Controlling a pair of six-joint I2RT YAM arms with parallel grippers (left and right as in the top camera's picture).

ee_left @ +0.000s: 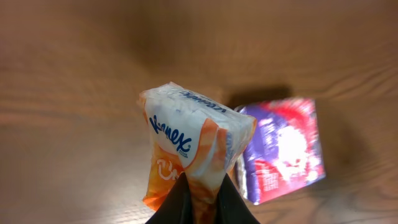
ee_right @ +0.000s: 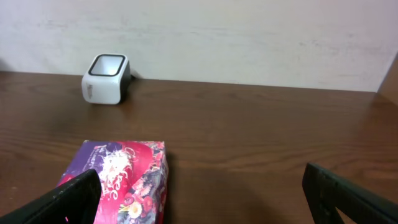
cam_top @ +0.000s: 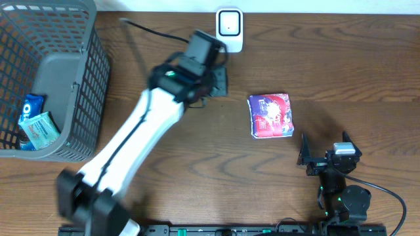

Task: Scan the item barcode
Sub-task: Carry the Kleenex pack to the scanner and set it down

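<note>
Kleenex tissue pack, white and orange soft plastic (ee_left: 193, 149): clamped at its lower end in the closed left pincer (ee_left: 202, 199), held off the brown wooden counter (cam_top: 354, 65), near the white box-shaped barcode scanner (cam_top: 230, 27); the overhead view does not show the pack itself.

Left pincer: closed tight on the tissue pack, just beside the scanner.

Purple floral soft pack (cam_top: 270, 115): lying flat on the counter, near the scanner, toward the right arm's side.

Right pincer (cam_top: 326, 154): jaws spread wide, gripping nothing, well apart from the scanner, beyond the purple pack.

Grey plastic mesh basket (cam_top: 79, 85): well apart from the scanner, on its left; blue packets lie inside.
</note>
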